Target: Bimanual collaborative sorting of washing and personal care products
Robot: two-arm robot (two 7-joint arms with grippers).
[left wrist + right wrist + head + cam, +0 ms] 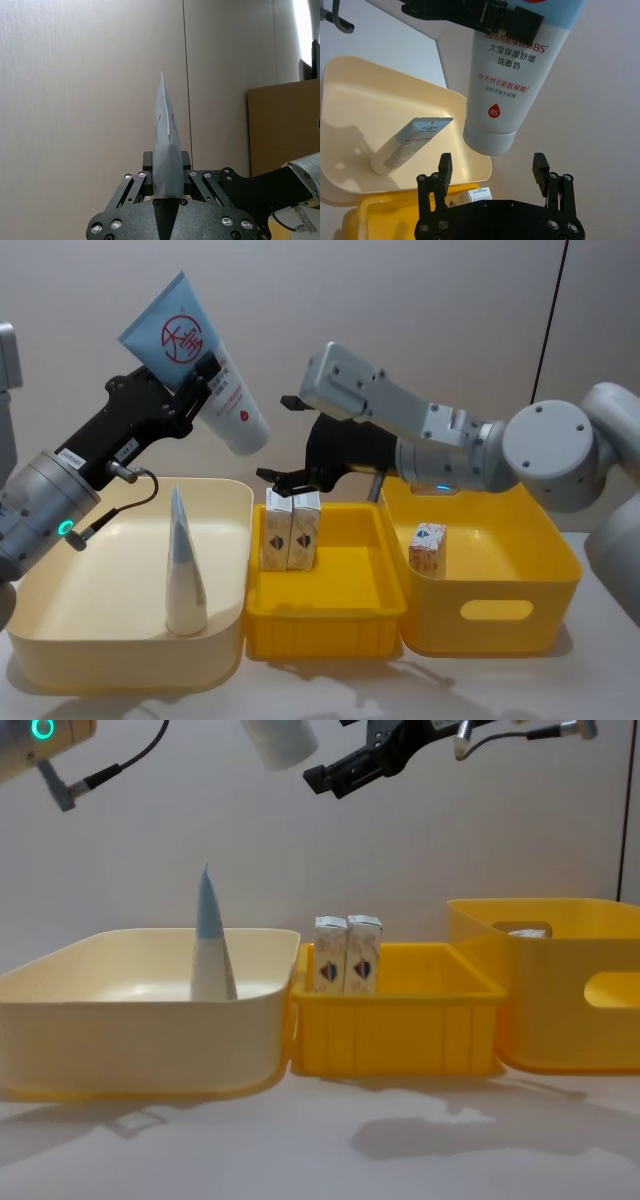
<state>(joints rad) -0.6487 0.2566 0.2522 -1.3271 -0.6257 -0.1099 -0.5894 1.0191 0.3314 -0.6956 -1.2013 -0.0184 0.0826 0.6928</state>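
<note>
Well below tube, cream bin.

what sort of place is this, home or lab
Probably a robot lab: plain white table, sorting bins in a row, bare wall. The left gripper holds a squeeze tube; the right gripper is open near it.

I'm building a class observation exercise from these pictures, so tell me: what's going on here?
The left gripper holds a pale-blue tube raised in the air, cap end slanting down. The right gripper hangs open near that cap, over the small yellow tray, touching nothing. A second tube stands on its cap in the cream bin. Two cartons stand side by side in the tray, and one carton sits in the taller yellow bin.
</note>
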